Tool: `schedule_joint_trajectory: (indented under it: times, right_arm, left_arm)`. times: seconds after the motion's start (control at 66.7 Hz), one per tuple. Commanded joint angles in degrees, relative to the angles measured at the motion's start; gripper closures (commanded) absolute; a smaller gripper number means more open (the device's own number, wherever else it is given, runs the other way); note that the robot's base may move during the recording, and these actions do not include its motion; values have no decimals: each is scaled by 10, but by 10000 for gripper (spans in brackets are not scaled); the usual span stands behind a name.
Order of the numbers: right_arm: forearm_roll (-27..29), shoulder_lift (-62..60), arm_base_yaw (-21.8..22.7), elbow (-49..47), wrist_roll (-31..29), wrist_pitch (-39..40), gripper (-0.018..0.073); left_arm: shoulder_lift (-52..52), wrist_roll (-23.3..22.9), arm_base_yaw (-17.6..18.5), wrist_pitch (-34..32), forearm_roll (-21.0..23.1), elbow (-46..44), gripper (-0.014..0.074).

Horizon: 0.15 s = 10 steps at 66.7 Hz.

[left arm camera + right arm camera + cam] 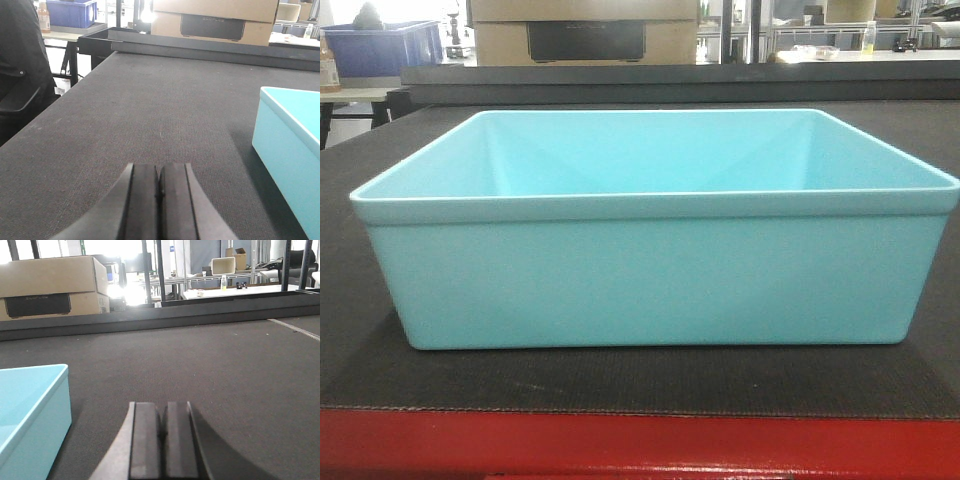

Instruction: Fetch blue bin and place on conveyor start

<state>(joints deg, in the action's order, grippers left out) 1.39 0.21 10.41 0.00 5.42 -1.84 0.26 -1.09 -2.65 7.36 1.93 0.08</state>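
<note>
Bin placement looks done: blue bin (655, 230) sits upright on conveyor start (620, 385), near its red front edge. Left gripper (159, 200) and right gripper (164, 440): pads pressed together, holding nothing, 1 flanking each side. Retract both straight back, avoid nudging walls.

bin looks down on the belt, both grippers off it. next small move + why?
Probably back both arms straight away. The blue bin sits flat and empty on the conveyor start, just behind its red edge. The left gripper and right gripper are shut, holding nothing, each low over bare belt beside a bin wall. Nothing visibly needs correcting, so clearing out seems safest.
</note>
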Motion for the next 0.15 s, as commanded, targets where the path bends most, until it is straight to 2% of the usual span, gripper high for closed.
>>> schedule_joint_trajectory:
  times: [0.0, 0.135]
  right_arm:
    - [2, -2, 2, 0, -5, 15, 721]
    - [2, -2, 2, 0, -5, 15, 721]
  left_arm:
    - [-3, 1, 0, -11, 4, -1, 707]
    - [-3, 1, 0, -11, 4, -1, 707]
